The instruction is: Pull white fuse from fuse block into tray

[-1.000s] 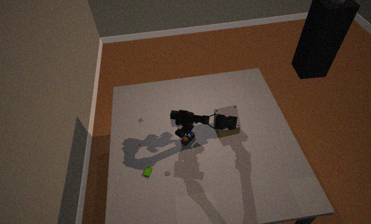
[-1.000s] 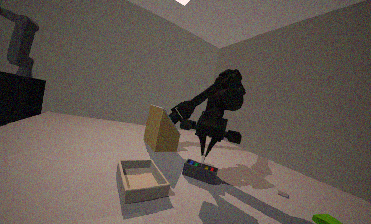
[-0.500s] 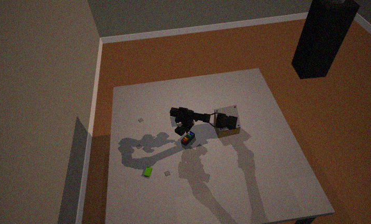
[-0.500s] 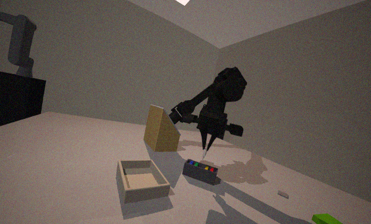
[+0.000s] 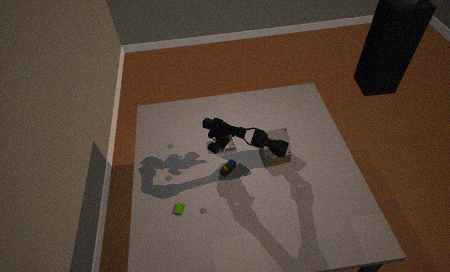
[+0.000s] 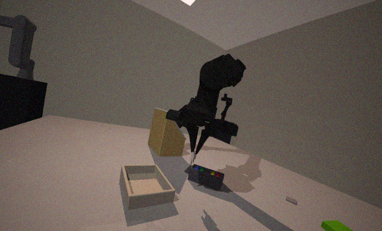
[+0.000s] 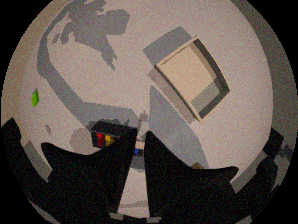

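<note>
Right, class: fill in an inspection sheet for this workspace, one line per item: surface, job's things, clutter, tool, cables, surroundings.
Surface: pale table, heavy arm shadows.
Job's things: white fuse lifted out of the block, which keeps blue, green, yellow and red fuses; open tray beside the block, nothing seen inside.
Clutter: green block; small grey chips.
Tool: tool shut on the white fuse, above the block's end nearest the tray.
Cables: one black loop along the arm.
Surroundings: orange floor, black pedestal, tan arm base.
</note>
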